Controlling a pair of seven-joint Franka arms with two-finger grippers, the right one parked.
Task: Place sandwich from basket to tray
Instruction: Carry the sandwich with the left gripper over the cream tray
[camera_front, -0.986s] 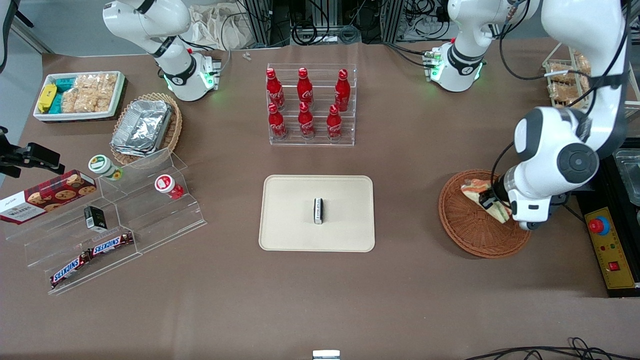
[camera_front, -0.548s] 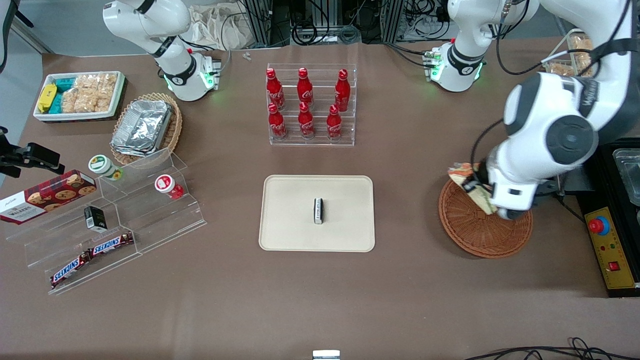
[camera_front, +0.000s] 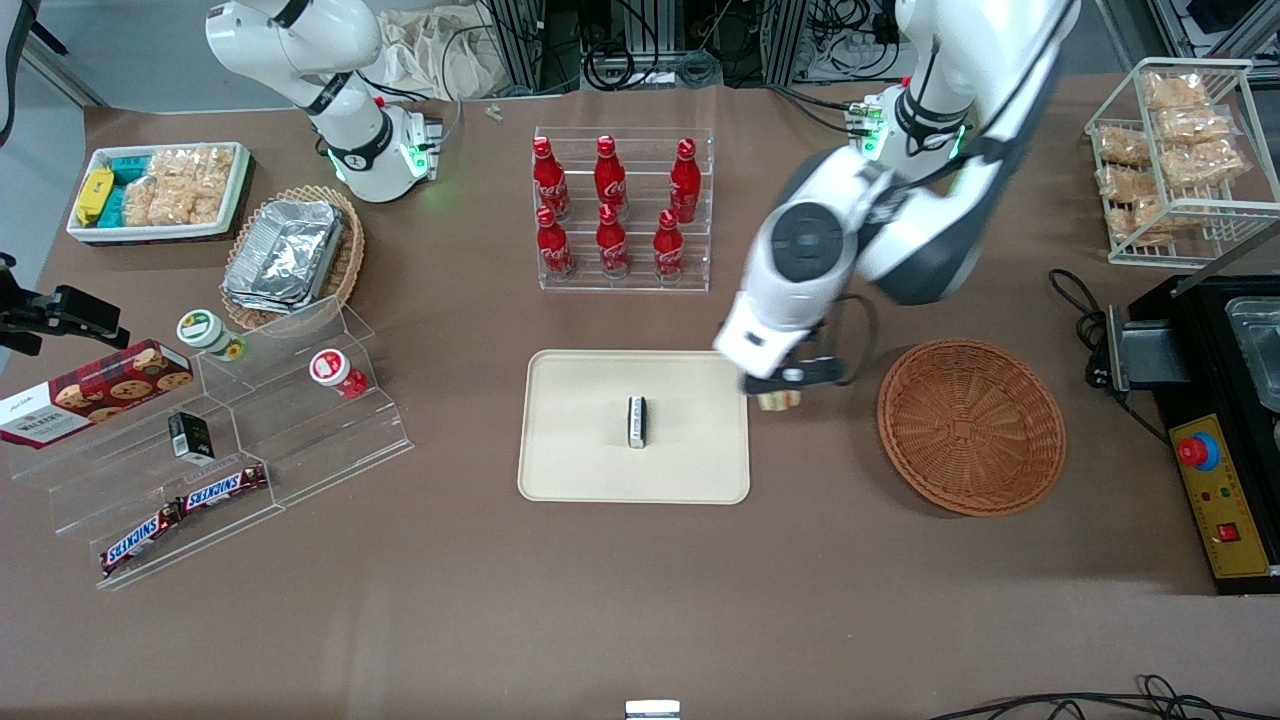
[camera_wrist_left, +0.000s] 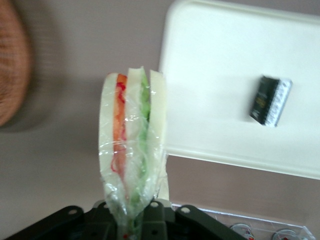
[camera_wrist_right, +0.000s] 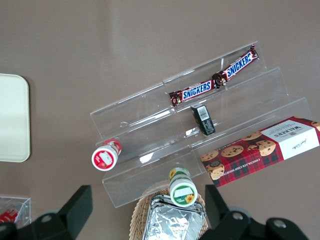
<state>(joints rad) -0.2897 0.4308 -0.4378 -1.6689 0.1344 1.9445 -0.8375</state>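
My gripper (camera_front: 783, 392) hangs in the air between the basket and the tray, shut on the sandwich (camera_wrist_left: 132, 145). The sandwich is a clear-wrapped wedge of pale bread with orange, red and green layers; in the front view only a small bit of the sandwich (camera_front: 779, 402) shows under the hand. It hangs just off the tray's edge on the working arm's side. The cream-beige tray (camera_front: 580, 450) (camera_wrist_left: 215, 70) carries a small black-and-white block (camera_front: 636, 421) (camera_wrist_left: 270, 100). The reddish-brown wicker basket (camera_front: 970, 427) (camera_wrist_left: 12, 75) holds nothing.
A clear rack of red cola bottles (camera_front: 622, 210) stands farther from the front camera than the tray. Toward the parked arm's end are acrylic steps with snacks (camera_front: 215, 440), a tan basket of foil containers (camera_front: 290, 255) and a white bin (camera_front: 158, 190). A wire rack (camera_front: 1180, 150) and black box (camera_front: 1215, 400) sit at the working arm's end.
My gripper lifted the sandwich out of the basket and carried it sideways toward the tray. The basket now holds nothing. The block on the tray has not moved.
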